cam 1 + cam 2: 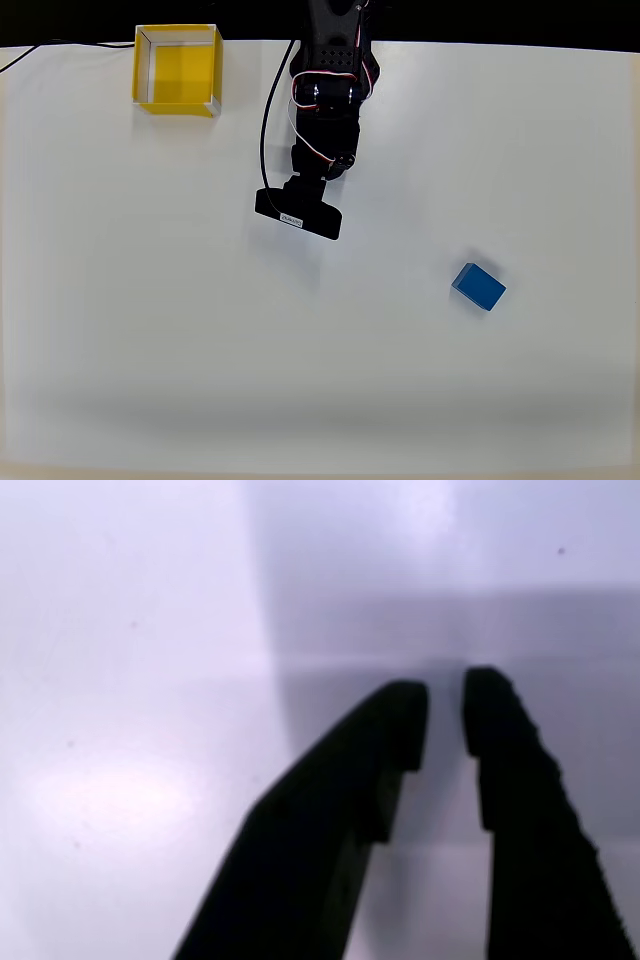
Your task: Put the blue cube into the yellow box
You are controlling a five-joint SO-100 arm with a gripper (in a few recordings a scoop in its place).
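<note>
In the overhead view the blue cube lies on the white table, right of centre, turned at an angle. The yellow box stands open-topped at the far left corner, its floor bare. My black arm reaches in from the top edge, and its wrist camera block covers the fingers from above; it sits well to the left of the cube and to the lower right of the box. In the wrist view my gripper hangs over bare table, its fingers almost together with a thin gap and nothing between them.
A black cable runs down beside the arm, and another trails off at the far left edge. The white table spreads out around the cube and in front of the arm.
</note>
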